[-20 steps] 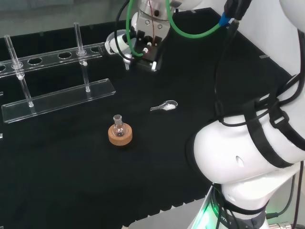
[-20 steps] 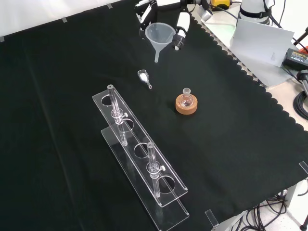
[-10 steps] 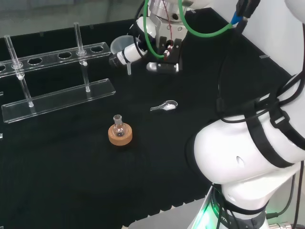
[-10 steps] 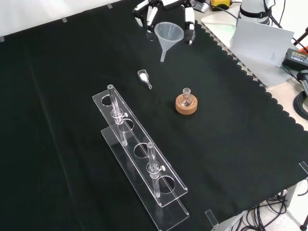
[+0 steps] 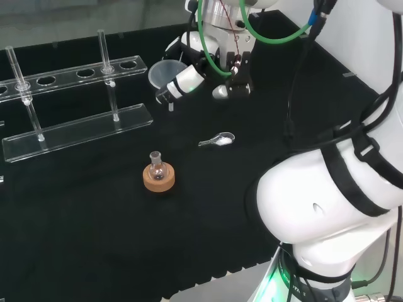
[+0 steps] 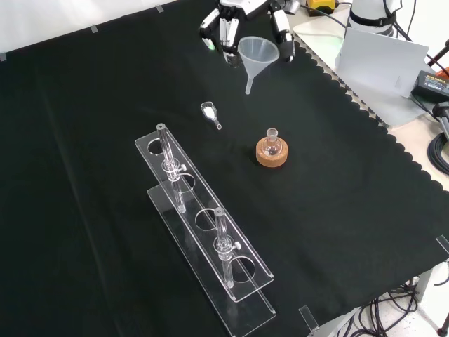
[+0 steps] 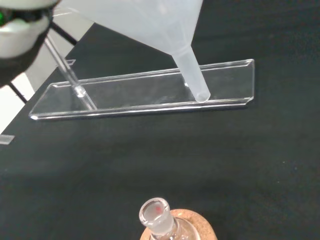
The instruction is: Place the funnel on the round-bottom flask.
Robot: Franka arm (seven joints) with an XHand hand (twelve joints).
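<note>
Hand (image 6: 242, 17), fingers curled round the funnel (image 6: 256, 55) rim, has carried it closer to the round-bottom flask (image 6: 271, 145) on its cork ring (image 6: 271, 156) over the last second; spout aloft, not yet above the neck.

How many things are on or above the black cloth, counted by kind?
Funnel, held by the hand: 1
Round-bottom flask: 1
Cork ring stand: 1
Small scoop: 1
Clear tube rack: 1
Total: 5
</note>
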